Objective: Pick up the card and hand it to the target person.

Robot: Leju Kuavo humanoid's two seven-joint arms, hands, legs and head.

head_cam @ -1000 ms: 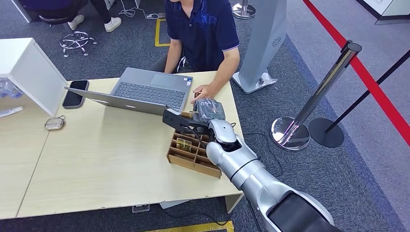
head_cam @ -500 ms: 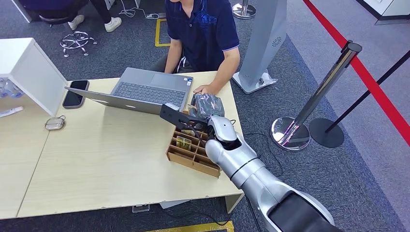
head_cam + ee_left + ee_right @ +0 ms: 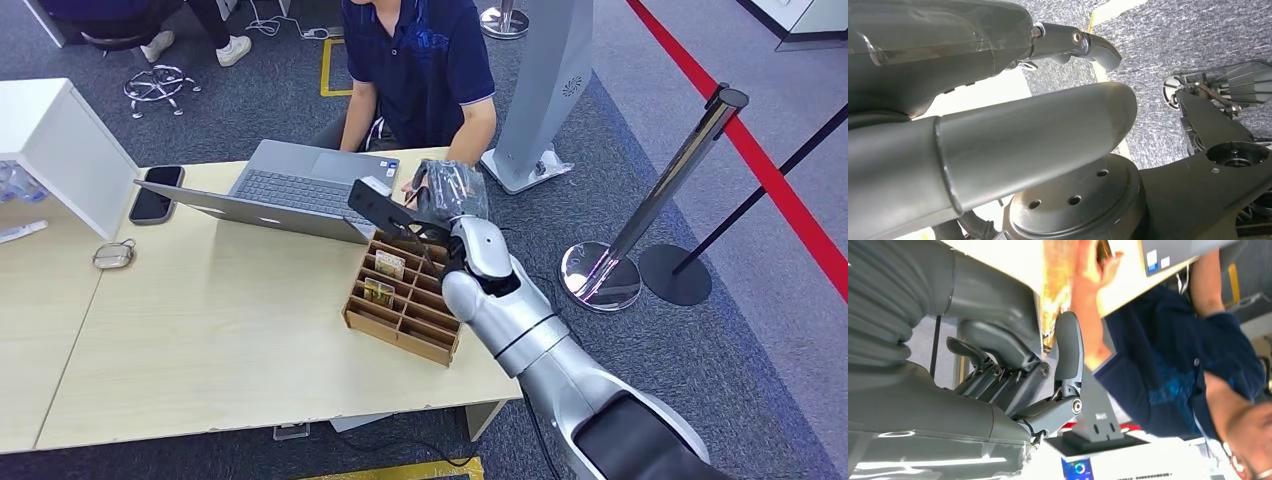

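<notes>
Since a second ago your right robot hand (image 3: 443, 195) has lifted off the wooden organizer (image 3: 404, 299) and is now sitting higher in the frame, up by the person's hand (image 3: 414, 186) at the far edge of the surface (image 3: 200, 330). You're pinching the card (image 3: 1058, 275) between thumb and fingers there. It's showing as a yellowish blur in the right wrist view. Your left robot hand (image 3: 998, 100) is holding nothing, fingers apart, hanging over the carpet.

I'm looking down from the head at the right hand (image 3: 447, 196) beside the person (image 3: 418, 60); the right wrist camera, riding close behind that hand, is facing the same person.
</notes>
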